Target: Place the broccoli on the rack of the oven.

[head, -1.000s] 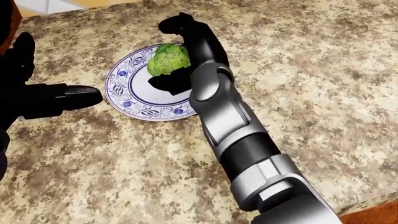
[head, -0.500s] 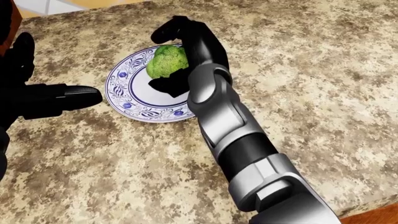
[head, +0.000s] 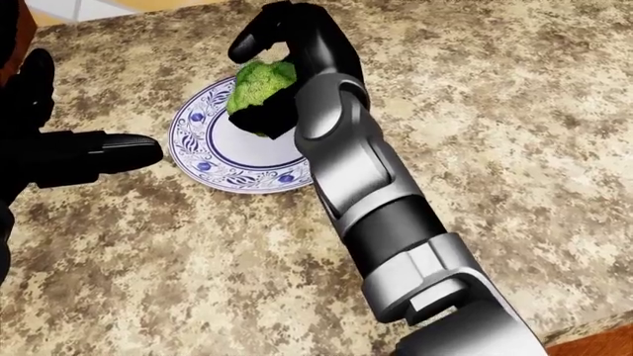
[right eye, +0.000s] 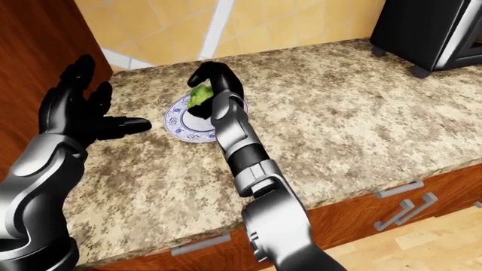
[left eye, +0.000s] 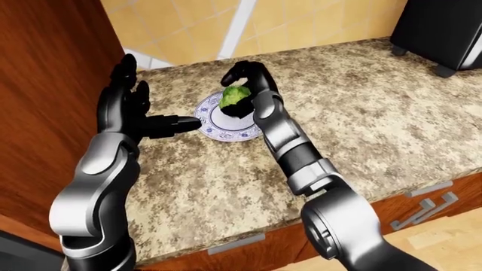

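right arm: comes in from the near edge of the counter (head: 514,148), forearm stretched out toward the far left corner where the plate is.

right hand (head: 287,55): my fingers are curled around the broccoli (head: 255,85), one finger hooked over the top and another under it, so yeah, clenched on it and carrying it.

what changed: a second ago the broccoli was sitting down on the plate (head: 202,159) with my hand just wrapping it. Now it's up off the plate middle and a bit further toward the far edge. Looks like a proper lift, not a nudge. Can't totally rule out the bottom brushing the plate since my thumb hides that part.

plate: blue-and-white patterned one, hasn't budged, middle now bare.

left hand (right eye: 83,116): hanging out over the left edge of the counter, just beside the plate, fingers spread wide and holding nothing. One finger points at the plate rim but doesn't touch it.

far right corner: dark appliance (right eye: 429,34) on little feet. No idea if that's the oven, can't see a door or rack from here.

what it means: the pick is pretty much done I think. Next part is the carry, and I still have to find the rack.
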`<state>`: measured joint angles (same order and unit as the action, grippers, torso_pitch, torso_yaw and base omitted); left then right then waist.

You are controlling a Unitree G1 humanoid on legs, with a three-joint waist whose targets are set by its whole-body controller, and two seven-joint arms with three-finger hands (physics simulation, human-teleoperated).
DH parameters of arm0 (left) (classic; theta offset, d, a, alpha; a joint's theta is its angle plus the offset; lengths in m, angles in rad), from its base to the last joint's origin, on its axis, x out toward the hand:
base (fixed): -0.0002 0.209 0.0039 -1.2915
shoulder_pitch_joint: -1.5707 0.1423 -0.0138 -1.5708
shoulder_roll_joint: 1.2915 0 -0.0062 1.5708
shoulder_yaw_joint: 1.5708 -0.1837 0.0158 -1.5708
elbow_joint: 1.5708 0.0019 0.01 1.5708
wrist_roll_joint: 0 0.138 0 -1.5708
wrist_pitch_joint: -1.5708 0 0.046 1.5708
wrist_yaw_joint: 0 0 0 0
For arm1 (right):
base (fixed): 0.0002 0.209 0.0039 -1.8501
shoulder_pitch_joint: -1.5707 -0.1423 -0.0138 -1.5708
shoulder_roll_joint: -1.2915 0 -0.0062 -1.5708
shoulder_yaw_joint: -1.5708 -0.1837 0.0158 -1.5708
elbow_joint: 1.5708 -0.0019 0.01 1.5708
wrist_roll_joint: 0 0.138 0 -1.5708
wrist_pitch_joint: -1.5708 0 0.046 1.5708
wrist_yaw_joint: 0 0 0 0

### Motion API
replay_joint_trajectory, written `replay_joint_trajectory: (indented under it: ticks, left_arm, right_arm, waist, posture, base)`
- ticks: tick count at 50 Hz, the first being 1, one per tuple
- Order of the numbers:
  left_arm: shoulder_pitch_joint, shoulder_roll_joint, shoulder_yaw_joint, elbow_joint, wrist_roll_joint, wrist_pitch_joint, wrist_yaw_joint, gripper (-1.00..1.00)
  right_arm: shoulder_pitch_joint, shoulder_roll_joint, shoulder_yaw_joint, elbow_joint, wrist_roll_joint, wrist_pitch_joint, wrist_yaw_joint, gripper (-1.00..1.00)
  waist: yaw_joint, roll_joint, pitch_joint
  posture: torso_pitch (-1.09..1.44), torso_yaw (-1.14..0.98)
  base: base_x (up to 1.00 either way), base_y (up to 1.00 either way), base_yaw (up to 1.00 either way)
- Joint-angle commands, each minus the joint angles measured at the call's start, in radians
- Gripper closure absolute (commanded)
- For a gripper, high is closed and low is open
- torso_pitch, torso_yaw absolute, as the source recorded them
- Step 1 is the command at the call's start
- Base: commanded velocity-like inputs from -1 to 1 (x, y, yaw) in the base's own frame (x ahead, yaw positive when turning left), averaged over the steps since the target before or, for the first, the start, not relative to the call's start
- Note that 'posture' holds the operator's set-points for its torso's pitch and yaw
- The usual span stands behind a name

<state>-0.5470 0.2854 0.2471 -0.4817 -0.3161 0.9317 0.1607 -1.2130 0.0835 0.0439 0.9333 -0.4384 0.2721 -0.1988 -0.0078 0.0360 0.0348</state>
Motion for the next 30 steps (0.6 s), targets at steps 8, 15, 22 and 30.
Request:
replay_joint_trajectory:
  ticks: [8,15,22,30]
  left_arm:
    - [-0.026,0.01,0.006,-0.025,0.005,-0.034,0.0,-1.0]
    - [-0.022,0.01,0.007,-0.019,0.007,-0.043,-0.004,-1.0]
    - [-0.03,0.017,0.013,-0.048,0.001,-0.017,0.004,-1.0]
    - [-0.038,0.017,0.009,-0.052,0.008,-0.006,0.01,-1.0]
  right_arm:
    - [-0.054,-0.014,-0.005,-0.113,-0.002,0.027,0.017,1.0]
    - [-0.066,-0.025,-0.01,-0.127,0.001,0.041,0.021,1.0]
    - [-0.052,-0.021,-0.033,-0.288,0.077,0.175,0.074,1.0]
    - [-0.052,-0.05,-0.027,-0.523,0.144,0.39,0.158,1.0]
  waist:
    - [0.001,0.005,-0.028]
    - [0.0,0.005,-0.028]
    - [0.001,0.003,-0.026]
    - [0.004,-0.001,-0.021]
  posture:
    - [0.0,0.0]
    - [0.0,0.0]
    - [0.0,0.0]
    - [0.0,0.0]
  base:
    - [0.0,0.0,0.0]
    - [0.0,0.0,0.0]
    - [0.0,0.0,0.0]
    - [0.0,0.0,0.0]
